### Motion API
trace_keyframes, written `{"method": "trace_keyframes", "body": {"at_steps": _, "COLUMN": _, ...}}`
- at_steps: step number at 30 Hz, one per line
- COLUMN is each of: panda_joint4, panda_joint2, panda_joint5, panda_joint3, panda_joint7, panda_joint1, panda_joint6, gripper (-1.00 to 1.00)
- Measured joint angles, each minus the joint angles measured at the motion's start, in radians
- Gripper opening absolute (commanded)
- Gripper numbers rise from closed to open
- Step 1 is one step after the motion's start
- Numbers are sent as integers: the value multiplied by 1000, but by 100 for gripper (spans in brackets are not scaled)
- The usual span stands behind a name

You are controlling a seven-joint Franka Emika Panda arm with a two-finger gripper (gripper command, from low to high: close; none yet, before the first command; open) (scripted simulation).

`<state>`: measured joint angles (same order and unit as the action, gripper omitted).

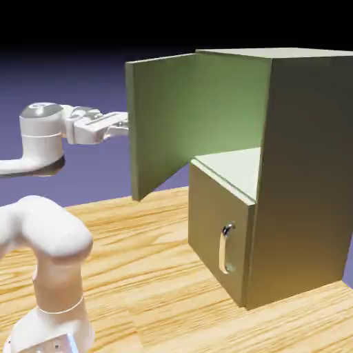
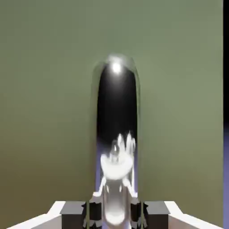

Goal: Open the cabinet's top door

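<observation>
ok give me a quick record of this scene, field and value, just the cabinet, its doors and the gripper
cabinet: olive-green, standing on the wooden table
top door: swung wide open, lighter inner face showing
top door handle: silver loop, seen close in the hand view
lower door: shut, small silver handle on its front
gripper: at the top door's outer face, fingers either side of the handle and closed on it
</observation>
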<state>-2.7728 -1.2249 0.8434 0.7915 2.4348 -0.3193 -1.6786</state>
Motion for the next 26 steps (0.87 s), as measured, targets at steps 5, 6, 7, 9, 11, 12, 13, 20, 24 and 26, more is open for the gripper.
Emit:
{"method": "trace_keyframes", "body": {"at_steps": 5, "panda_joint4": 178, "panda_joint2": 97, "panda_joint5": -122, "panda_joint3": 174, "panda_joint7": 21, "panda_joint1": 154, "panda_joint6": 177, "gripper": -100}}
{"method": "trace_keyframes", "body": {"at_steps": 6, "panda_joint4": 214, "panda_joint2": 112, "panda_joint5": -141, "panda_joint3": 205, "panda_joint7": 23, "panda_joint1": 189, "panda_joint6": 210, "gripper": -100}}
{"method": "trace_keyframes", "body": {"at_steps": 7, "panda_joint4": 250, "panda_joint2": 126, "panda_joint5": -160, "panda_joint3": 236, "panda_joint7": 25, "panda_joint1": 224, "panda_joint6": 241, "gripper": -100}}
{"method": "trace_keyframes", "body": {"at_steps": 9, "panda_joint4": 323, "panda_joint2": 148, "panda_joint5": -192, "panda_joint3": 294, "panda_joint7": 27, "panda_joint1": 296, "panda_joint6": 303, "gripper": -100}}
{"method": "trace_keyframes", "body": {"at_steps": 11, "panda_joint4": 393, "panda_joint2": 165, "panda_joint5": -220, "panda_joint3": 348, "panda_joint7": 27, "panda_joint1": 369, "panda_joint6": 360, "gripper": -100}}
{"method": "trace_keyframes", "body": {"at_steps": 12, "panda_joint4": 428, "panda_joint2": 171, "panda_joint5": -233, "panda_joint3": 373, "panda_joint7": 26, "panda_joint1": 405, "panda_joint6": 388, "gripper": -100}}
{"method": "trace_keyframes", "body": {"at_steps": 13, "panda_joint4": 462, "panda_joint2": 176, "panda_joint5": -245, "panda_joint3": 398, "panda_joint7": 24, "panda_joint1": 441, "panda_joint6": 414, "gripper": -100}}
{"method": "trace_keyframes", "body": {"at_steps": 20, "panda_joint4": 703, "panda_joint2": 177, "panda_joint5": -316, "panda_joint3": 550, "panda_joint7": -3, "panda_joint1": 695, "panda_joint6": 592, "gripper": -100}}
{"method": "trace_keyframes", "body": {"at_steps": 24, "panda_joint4": 845, "panda_joint2": 156, "panda_joint5": -345, "panda_joint3": 621, "panda_joint7": -32, "panda_joint1": 840, "panda_joint6": 691, "gripper": -100}}
{"method": "trace_keyframes", "body": {"at_steps": 26, "panda_joint4": 882, "panda_joint2": 150, "panda_joint5": -352, "panda_joint3": 637, "panda_joint7": -41, "panda_joint1": 877, "panda_joint6": 716, "gripper": 100}}
